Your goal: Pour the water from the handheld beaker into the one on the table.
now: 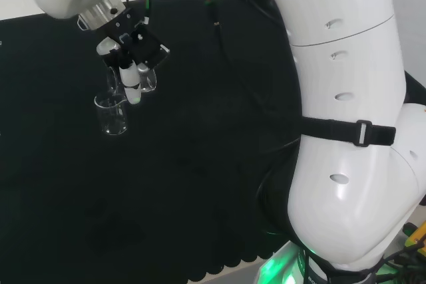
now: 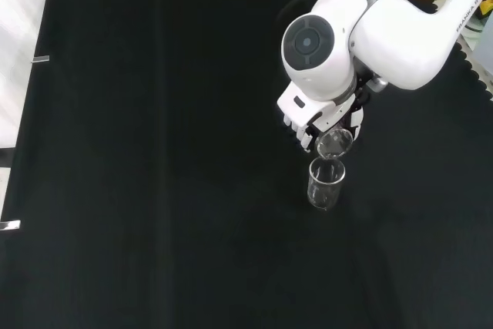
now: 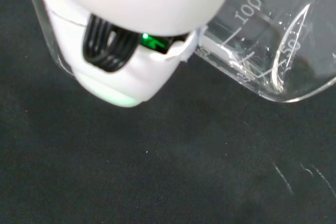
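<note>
the bench under its black cloth took up most of the front view, and the white arm came in from the upper right of that frame. at its end the robot hand had its fingers curled round a clear handheld beaker, tipped over so its mouth faced down and toward the lower part of the frame. in the wrist view that beaker lay on its side close to the camera with the scale marks showing, and i couldn't tell how much water was in it.

the bit that mattered: the second beaker stood upright on the cloth right below the tipped one in the front view, rim just under the held lip, near or maybe touching, couldn't say which. in the head view the standing beaker sat at upper left, just below and left of the robot hand. so i'd say the pour line ran pretty much straight down into it, and more tilt rather than more travel looked like what was needed.
</note>
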### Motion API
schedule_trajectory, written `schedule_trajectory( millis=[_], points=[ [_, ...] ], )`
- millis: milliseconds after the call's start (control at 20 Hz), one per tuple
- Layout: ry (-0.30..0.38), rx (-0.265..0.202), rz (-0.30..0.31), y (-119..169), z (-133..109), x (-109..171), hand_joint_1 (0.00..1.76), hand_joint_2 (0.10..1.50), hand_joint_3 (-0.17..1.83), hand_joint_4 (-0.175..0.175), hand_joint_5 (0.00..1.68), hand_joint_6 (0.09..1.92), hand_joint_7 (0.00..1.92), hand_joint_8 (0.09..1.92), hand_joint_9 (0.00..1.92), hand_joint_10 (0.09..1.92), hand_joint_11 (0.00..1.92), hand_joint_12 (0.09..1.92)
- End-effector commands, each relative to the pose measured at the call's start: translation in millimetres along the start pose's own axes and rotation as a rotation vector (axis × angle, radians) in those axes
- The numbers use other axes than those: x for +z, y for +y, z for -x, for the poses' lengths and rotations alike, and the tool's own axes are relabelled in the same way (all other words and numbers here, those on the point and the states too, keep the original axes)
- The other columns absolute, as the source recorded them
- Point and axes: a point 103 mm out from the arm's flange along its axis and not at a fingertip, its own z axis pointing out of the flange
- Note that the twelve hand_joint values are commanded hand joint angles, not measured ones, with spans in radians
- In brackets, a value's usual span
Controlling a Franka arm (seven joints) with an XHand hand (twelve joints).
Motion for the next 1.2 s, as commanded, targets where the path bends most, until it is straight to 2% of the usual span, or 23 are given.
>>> schedule_trajectory(
  millis=[50, 1200],
  points=[
    [-0.016, 0.004, -0.006, -0.1, -0.4, -2.1, 1.42, 0.95, -0.01, -0.175, 1.33, 0.37, 1.42, 0.32, 1.37, 0.33, 1.02, 0.87],
    [-0.087, 0.024, -0.040, 0.5, -7.0, -5.0, 1.42, 0.95, -0.01, -0.175, 1.34, 0.37, 1.42, 0.32, 1.37, 0.32, 1.03, 0.87]
  ],
)
